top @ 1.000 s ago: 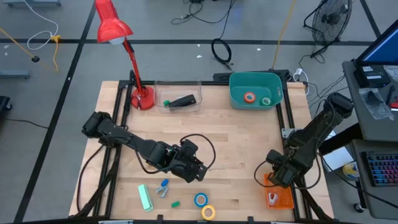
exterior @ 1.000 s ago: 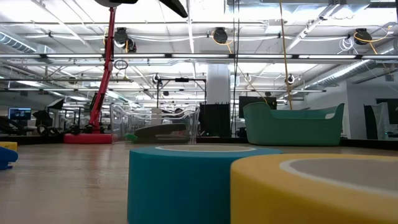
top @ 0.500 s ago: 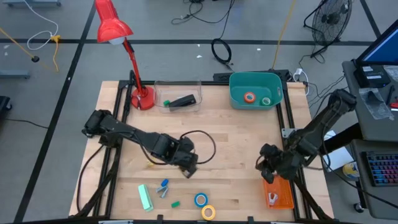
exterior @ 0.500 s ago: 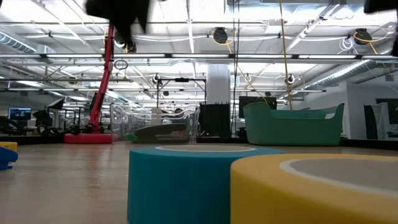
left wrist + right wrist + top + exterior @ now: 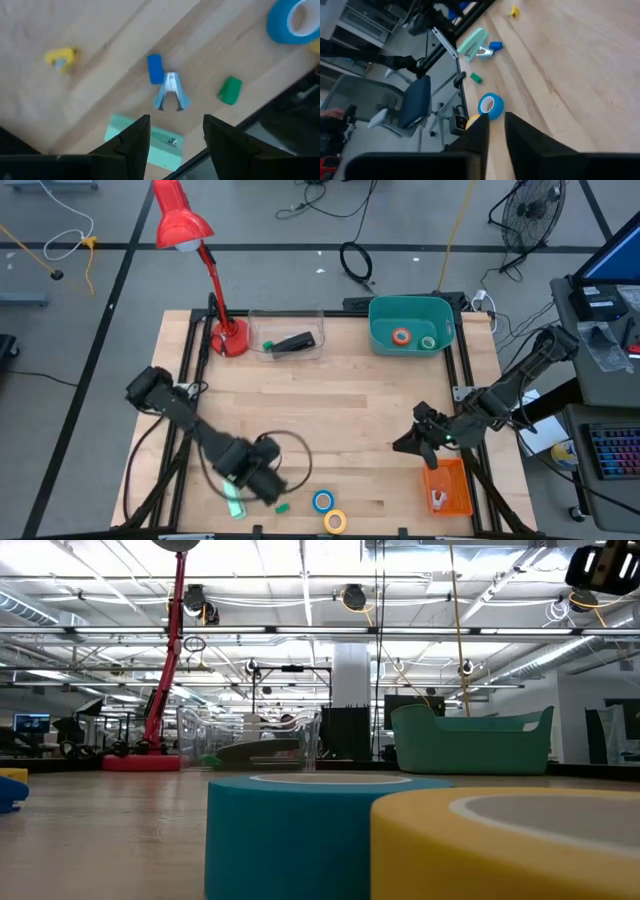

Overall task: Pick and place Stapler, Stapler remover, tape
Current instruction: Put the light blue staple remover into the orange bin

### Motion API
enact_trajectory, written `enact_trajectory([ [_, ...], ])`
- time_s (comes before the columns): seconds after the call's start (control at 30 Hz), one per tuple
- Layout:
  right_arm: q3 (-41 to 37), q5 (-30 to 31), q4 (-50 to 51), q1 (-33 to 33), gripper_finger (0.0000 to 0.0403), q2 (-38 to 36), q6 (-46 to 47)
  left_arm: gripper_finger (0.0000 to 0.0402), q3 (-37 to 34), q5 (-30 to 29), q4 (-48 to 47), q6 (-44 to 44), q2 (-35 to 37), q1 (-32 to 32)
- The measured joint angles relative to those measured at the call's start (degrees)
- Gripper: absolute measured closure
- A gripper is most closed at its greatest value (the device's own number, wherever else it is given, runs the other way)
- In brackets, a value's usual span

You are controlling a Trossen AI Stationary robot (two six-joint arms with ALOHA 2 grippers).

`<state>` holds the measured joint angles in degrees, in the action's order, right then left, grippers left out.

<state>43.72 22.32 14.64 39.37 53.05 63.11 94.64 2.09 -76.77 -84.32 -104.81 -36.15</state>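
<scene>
Left fingers (image 5: 172, 137) are partly open with nothing in them, hanging right over the mint green stapler (image 5: 145, 141), with the blue staple remover (image 5: 167, 87) just past it on the tabletop (image 5: 360, 410). Right fingers (image 5: 495, 131) sit only a sliver apart, also empty, up off the wood near the orange tray (image 5: 450, 488). From the stapler, the blue tape (image 5: 322, 501) and yellow tape (image 5: 335, 521) lie toward that tray, while the orange tape (image 5: 401, 335) and green tape (image 5: 428, 342) are far across in the teal bin (image 5: 385, 330).
</scene>
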Motion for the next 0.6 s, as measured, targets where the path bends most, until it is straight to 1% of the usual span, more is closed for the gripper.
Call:
enact_trajectory([
  [0.13, 0.0, 0.1, 0.1, -0.9, 0.0298, 0.1, 0.1, 0.0215, -3.8, 0.0, 0.7, -11.7, 0.0, -5.4],
  [0.23, 0.0, 0.3, 0.1, -1.8, 0.0270, 0.3, -0.1, 0.0215, -7.0, 0.0, 4.5, -16.2, 0.0, -8.0],
  [0.33, 0.0, 0.4, -0.8, -2.9, 0.0250, 0.3, -0.8, 0.0215, -9.7, -0.7, 9.4, -17.0, 0.0, -8.2],
  [0.47, 0.0, 0.2, -3.2, -3.8, 0.0237, 0.3, -2.0, 0.0215, -13.1, -1.1, 16.1, -16.3, 0.0, -7.6],
  [0.6, 0.0, 0.1, -6.8, -3.8, 0.0234, 0.3, -3.7, 0.0215, -15.7, -1.9, 17.6, -15.4, 0.0, -6.8],
])
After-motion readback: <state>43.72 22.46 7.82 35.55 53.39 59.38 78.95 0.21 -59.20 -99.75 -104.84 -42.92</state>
